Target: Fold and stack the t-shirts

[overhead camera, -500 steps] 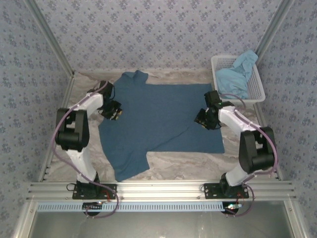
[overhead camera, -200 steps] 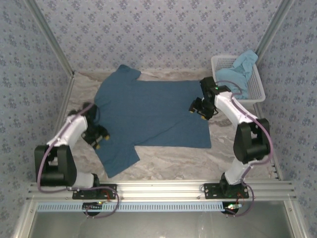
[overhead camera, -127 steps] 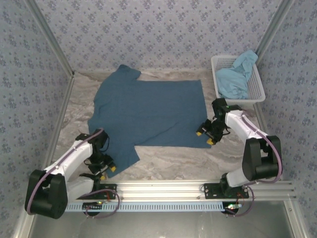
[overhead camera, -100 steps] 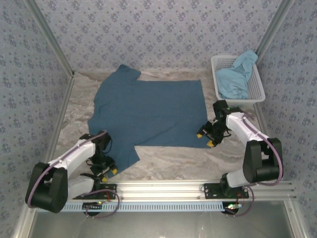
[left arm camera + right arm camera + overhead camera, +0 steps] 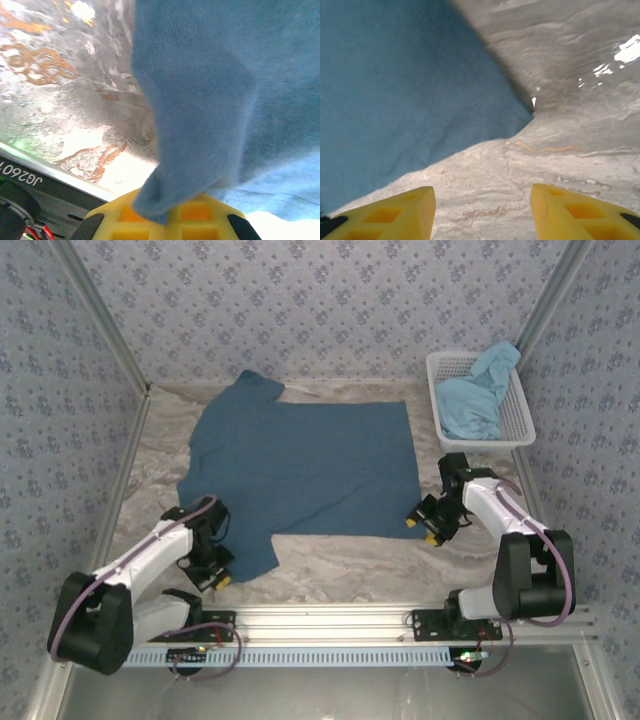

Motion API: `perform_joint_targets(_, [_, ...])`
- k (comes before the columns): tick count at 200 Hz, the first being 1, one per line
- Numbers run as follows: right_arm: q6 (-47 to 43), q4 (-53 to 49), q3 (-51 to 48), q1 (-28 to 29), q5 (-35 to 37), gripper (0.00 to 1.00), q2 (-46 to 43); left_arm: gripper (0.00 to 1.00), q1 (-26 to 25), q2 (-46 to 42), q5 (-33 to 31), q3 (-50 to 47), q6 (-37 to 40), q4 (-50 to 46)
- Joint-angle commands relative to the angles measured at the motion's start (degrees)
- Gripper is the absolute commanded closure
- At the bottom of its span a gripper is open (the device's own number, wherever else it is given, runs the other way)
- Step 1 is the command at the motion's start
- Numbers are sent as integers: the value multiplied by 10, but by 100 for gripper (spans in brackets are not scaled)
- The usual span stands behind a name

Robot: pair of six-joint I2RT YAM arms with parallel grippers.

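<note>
Overhead camera looks down from behind; wrist cameras (very close) share its teal t-shirt (image 5: 300, 470).

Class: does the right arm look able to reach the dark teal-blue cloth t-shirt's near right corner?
Probably yes: the open right hand sits just short of the teal-blue t-shirt corner, only table between.

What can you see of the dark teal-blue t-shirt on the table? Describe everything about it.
The dark teal-blue t-shirt is a plain, soft-looking short-sleeved cloth shirt, spread nearly flat on the marbled table, hem toward the right, sleeves at the far left and near left. The left gripper is shut on the near sleeve, bunching its edge. The right gripper, open, sits by the near hem corner, no cloth between its fingers.
</note>
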Motion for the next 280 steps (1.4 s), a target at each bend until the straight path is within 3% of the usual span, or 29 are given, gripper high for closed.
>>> perform_joint_targets(1, [28, 30, -10, -11, 19, 48, 1, 100, -3, -39, -18, 16, -23, -59])
perform_joint_targets(51, [36, 62, -17, -16, 28, 58, 49, 100, -3, -69, -15, 28, -26, -86])
perform_joint_targets(124, [46, 77, -48, -18, 48, 58, 38, 100, -3, -94, -12, 29, -23, -115])
perform_joint_targets(169, [40, 128, -43, -18, 51, 73, 77, 100, -6, -94, -9, 27, -22, -118])
perform_joint_targets(195, [39, 142, -43, -15, 55, 92, 80, 100, -11, -106, -8, 28, -30, -140])
perform_joint_targets(208, [38, 133, -41, -12, 63, 100, 72, 100, -13, -113, 0, 27, -39, -149])
perform_joint_targets(280, [37, -27, -49, 14, 80, 100, -46, 100, -86, -138, -8, 77, -74, -177])
